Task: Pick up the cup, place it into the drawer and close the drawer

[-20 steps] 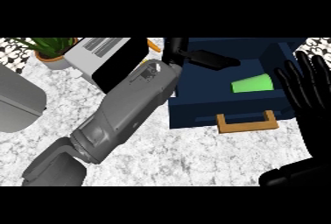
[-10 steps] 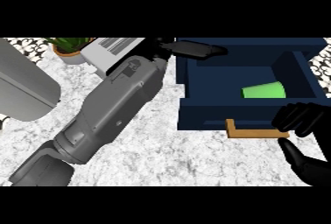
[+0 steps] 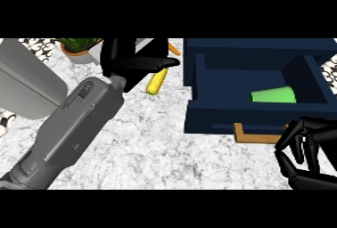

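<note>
Right hand (image 3: 306, 149), 4 o'clock: fingers curled, empty, at the right end of the wooden handle (image 3: 253, 134); contact unclear. Navy drawer (image 3: 217, 120) open; green cup (image 3: 273, 95) inside, at 2 o'clock. Left hand (image 3: 135, 62), 11 o'clock: fingers relaxed, empty, just beside a corn cob (image 3: 155, 83). Its forearm slants up from 8 o'clock.

Hidden behind the near wall of the drawer (image 3: 217, 120): lower side of the cup (image 3: 273, 95). Hidden behind the curled right robot hand (image 3: 309, 178): right end of the handle (image 3: 256, 139); impossible to tell whether touching. Cut off at the right and near edges, that same hand. Covered by the left robot hand (image 3: 135, 62): far end of the corn (image 3: 156, 83). Cropped at the far edge: plant (image 3: 77, 44), drawer. Cropped at left: grey block (image 3: 23, 89).
</note>
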